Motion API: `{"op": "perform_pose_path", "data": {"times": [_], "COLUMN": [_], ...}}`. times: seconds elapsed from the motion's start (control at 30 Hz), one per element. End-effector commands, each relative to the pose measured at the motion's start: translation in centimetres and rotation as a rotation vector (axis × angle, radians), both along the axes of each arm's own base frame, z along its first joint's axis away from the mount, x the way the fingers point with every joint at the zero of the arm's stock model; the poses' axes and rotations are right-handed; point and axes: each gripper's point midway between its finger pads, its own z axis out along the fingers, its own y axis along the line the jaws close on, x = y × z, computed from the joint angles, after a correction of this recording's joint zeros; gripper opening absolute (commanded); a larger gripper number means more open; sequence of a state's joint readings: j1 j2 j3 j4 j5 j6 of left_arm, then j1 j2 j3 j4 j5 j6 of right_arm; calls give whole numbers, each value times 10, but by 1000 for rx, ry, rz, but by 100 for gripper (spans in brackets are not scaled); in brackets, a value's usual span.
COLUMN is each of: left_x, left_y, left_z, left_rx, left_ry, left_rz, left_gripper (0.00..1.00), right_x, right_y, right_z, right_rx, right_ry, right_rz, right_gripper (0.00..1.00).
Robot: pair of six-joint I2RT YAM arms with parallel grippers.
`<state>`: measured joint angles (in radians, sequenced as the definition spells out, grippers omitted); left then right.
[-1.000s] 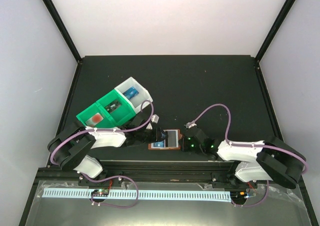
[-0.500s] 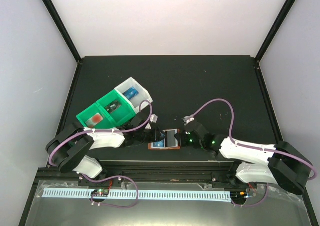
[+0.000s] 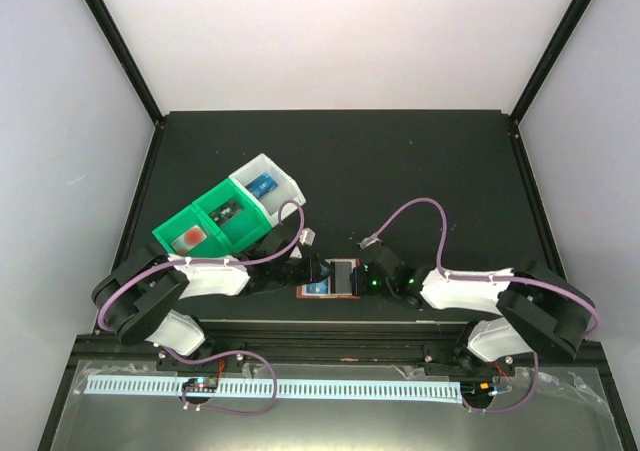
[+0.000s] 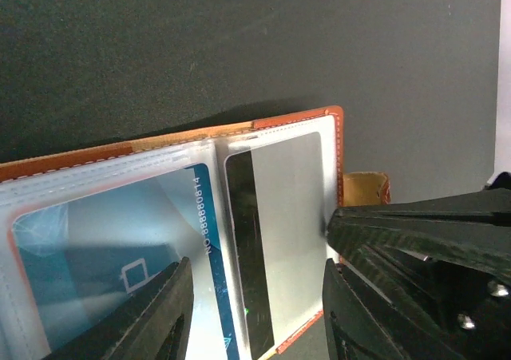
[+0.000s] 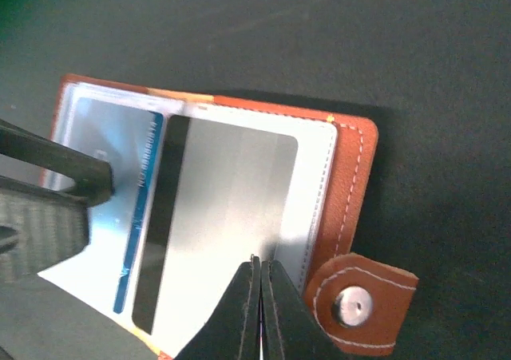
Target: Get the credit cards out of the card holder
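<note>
Can't see the card holder [image 4: 120, 172] whole from the left wrist — runs off the left and bottom edges, taking part of the blue card [image 4: 104, 248] along. Same cropping on the left gripper [image 4: 255, 268], cut at the bottom edge. From the right wrist, lose the holder's left side behind one of the left gripper's fingers [image 5: 48, 216]. Can't confirm any pinch inside the closed right gripper [image 5: 257, 260]. From above — too small to identify the bin [image 3: 208, 214] contents.
</note>
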<state>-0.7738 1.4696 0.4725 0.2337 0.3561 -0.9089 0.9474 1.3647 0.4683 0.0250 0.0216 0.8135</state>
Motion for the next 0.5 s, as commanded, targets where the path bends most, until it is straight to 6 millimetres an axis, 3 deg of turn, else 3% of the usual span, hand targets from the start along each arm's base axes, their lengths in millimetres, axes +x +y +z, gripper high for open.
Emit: {"op": "perform_pose_path", "data": {"times": [0.0, 0.17, 0.47], "left_x": [1, 5, 8], "left_y": [0, -5, -13], "left_z": [2, 3, -1], "left_rx": [-8, -28, -43], "left_ry": [-14, -19, -4], "left_rz": [1, 7, 5], "left_gripper": [46, 45, 39], "right_x": [-1, -11, -11], "right_y": [-2, -11, -17], "right_z": [-16, -36, -38], "right_rx": [6, -11, -8], "right_ry": [15, 61, 52], "right_rz": [-15, -30, -55], "right_gripper": [4, 3, 3]}}
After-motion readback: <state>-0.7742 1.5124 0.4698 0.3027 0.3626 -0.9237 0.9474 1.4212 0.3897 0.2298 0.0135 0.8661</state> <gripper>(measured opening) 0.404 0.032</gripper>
